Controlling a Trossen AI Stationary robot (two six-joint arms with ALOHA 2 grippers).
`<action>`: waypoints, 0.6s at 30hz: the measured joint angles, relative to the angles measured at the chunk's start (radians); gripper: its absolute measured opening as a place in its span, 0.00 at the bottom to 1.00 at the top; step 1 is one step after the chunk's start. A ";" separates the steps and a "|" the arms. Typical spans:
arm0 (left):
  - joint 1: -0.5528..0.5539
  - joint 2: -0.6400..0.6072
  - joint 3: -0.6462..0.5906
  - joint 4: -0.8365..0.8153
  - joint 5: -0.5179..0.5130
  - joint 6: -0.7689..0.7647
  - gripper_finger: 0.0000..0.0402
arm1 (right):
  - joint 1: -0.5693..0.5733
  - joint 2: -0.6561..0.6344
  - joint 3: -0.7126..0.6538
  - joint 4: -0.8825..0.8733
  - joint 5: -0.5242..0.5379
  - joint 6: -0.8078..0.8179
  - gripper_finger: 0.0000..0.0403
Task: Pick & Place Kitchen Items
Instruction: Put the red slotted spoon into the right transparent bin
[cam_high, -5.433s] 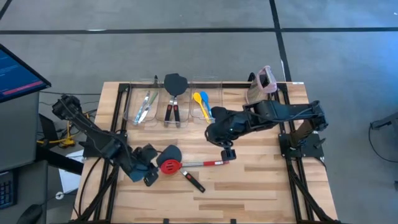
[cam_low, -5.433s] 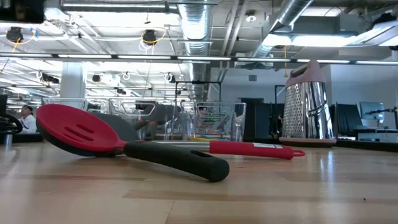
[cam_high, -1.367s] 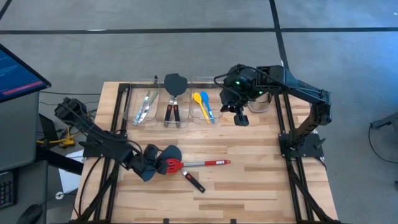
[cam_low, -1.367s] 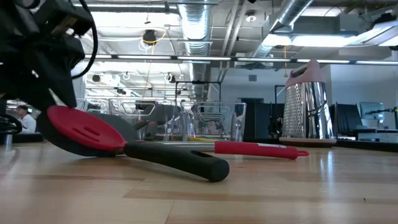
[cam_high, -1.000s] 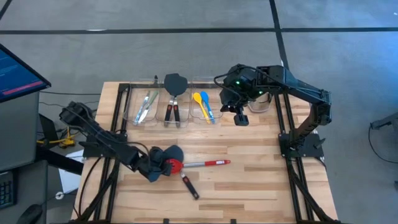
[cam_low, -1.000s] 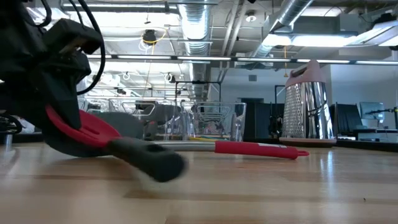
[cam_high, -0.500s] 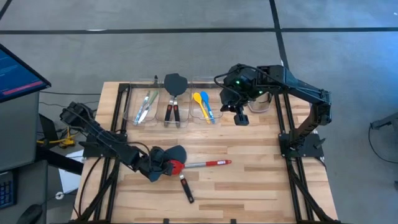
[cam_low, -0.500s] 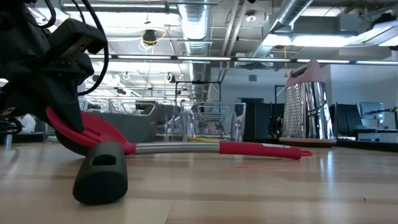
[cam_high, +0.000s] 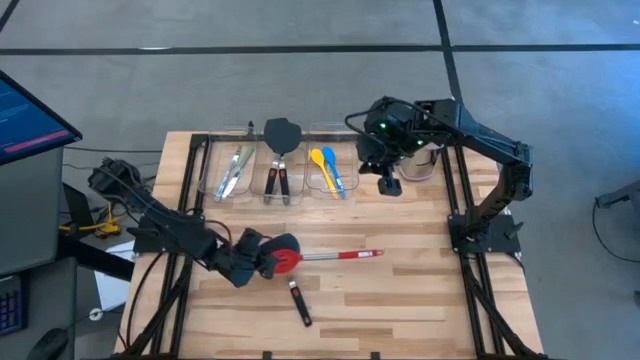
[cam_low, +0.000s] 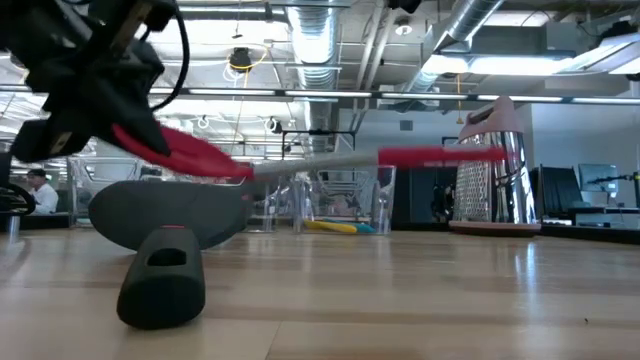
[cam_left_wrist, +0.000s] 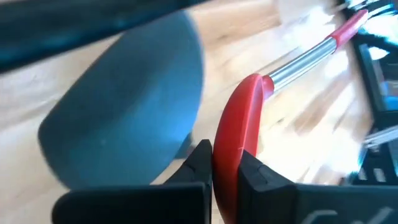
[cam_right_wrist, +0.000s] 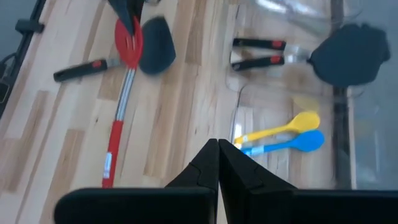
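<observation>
My left gripper (cam_high: 262, 256) is shut on the red slotted spoon (cam_high: 330, 256), which is raised above the table at the near left. A dark grey spatula (cam_high: 297, 300) lies on the table under and beside it, and its head (cam_low: 165, 212) and handle end (cam_low: 162, 290) show in the low view. My right gripper (cam_high: 388, 185) is shut and empty, hovering beside the right bin at the far side. Two other spatulas (cam_high: 280, 150), the yellow and blue spoons (cam_high: 325, 165) and the silvery-green tools (cam_high: 234, 170) lie in the bins. My left gripper pinches the rim of the spoon's red bowl (cam_left_wrist: 233, 149) between its two fingers (cam_left_wrist: 198, 163), and the bowl shows edge-on in the left wrist view. The fingers come from the table's left. The spoon is lifted clear and roughly level, and its red handle end (cam_low: 440, 156) points toward the table's right.
Three clear bins (cam_high: 305, 135) stand in a row along the far edge. A metal grater with a pink top (cam_low: 495, 170) stands at the far right, partly behind my right arm. Bare wood lies in the middle and at the near right (cam_high: 420, 290).
My left gripper has come down and picked up the red spoon, which has come off the table and now hangs level and clear. The grey spatula has turned about on the table, so that its handle swung toward the near edge while its head stayed put.
</observation>
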 joint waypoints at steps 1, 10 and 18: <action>0.000 -0.015 0.000 0.000 -0.010 0.010 0.01 | -0.003 0.000 0.000 -0.019 0.000 0.000 0.00; 0.012 -0.126 0.000 -0.038 -0.164 0.127 0.00 | 0.000 -0.002 0.000 -0.153 0.000 0.000 0.00; 0.132 -0.193 0.000 -0.072 -0.178 0.319 0.00 | 0.074 -0.073 0.000 -0.062 0.001 -0.001 0.00</action>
